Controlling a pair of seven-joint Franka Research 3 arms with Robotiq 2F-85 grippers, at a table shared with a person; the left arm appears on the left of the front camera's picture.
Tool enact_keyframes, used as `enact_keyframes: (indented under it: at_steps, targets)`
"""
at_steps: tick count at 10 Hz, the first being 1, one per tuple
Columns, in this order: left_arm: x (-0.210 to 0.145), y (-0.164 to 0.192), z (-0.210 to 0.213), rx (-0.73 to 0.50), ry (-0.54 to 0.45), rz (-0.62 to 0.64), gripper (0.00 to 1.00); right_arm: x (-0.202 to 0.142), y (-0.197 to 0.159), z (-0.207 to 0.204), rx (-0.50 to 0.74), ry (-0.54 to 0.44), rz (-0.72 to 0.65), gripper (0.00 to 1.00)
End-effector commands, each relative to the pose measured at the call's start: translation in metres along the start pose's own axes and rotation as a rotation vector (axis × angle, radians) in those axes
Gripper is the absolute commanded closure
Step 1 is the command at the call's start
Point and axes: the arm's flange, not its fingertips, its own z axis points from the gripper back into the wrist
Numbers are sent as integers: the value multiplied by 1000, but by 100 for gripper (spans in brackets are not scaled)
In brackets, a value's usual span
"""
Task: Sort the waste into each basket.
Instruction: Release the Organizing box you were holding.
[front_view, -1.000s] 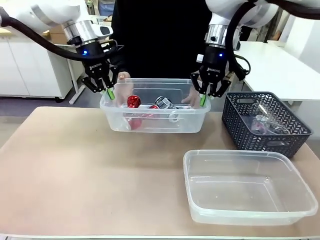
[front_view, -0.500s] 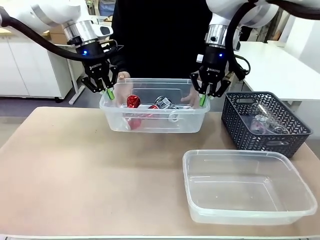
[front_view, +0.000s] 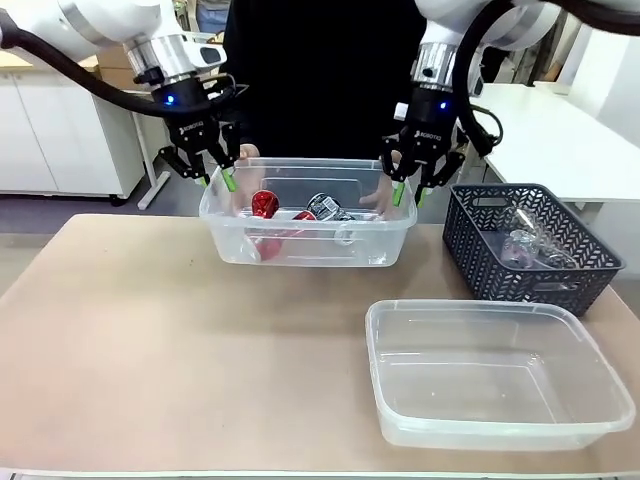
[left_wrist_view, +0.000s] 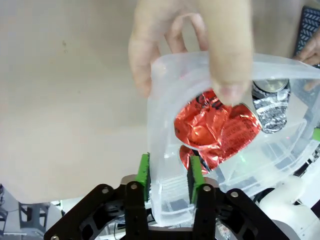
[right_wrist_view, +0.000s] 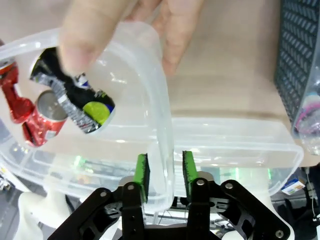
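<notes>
Left claw (front_view: 217, 182) and right claw (front_view: 408, 190) each loosely straddle an end wall of the small clear tub (front_view: 380, 245), w/ green pads (left_wrist_view: 143, 172) either side of the rim, so the tub spans btwn the two claws. Crushed red cans (front_view: 266, 203) lie inside, just inward of the left claw. A silver can (front_view: 328, 206) lies nearer the right claw. A person's hand (left_wrist_view: 190, 45) holds the rim just beyond the left claw's pads, and another hand (right_wrist_view: 125, 25) does likewise beyond the right claw. A dark lattice basket (front_view: 500, 270) w/ clear bottles (front_view: 520, 245) sits below and outboard of the right claw. A big shallow tub (front_view: 470, 310) rests on the surface (front_view: 150, 330), below the right claw on the robot's side.

Step, prob.: release of the can tub to the person, w/ cans & bottles already apart. Can't tell if the tub is off the surface. Next move needs both claws to open wider and draw away, w/ no tugging vs. the person's grip.
</notes>
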Motion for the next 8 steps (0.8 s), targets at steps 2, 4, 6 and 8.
enact_keyframes:
  at_steps: [2, 4, 6, 8]
  targets:
    - [-25, 1, 27, 26, -66, -27, 11, -28, -20, 21, 86, -125, -12, 0]
    - [-29, 2, 27, 8, -69, -35, 0, -29, -24, 18, 132, -140, 3, 0]
    - [-33, 1, 26, 12, -82, -38, 0, -30, -25, 14, 146, -159, 16, 0]
    - [-35, 1, 24, -6, -79, -34, 0, -24, -21, 5, 103, -176, -18, 0]
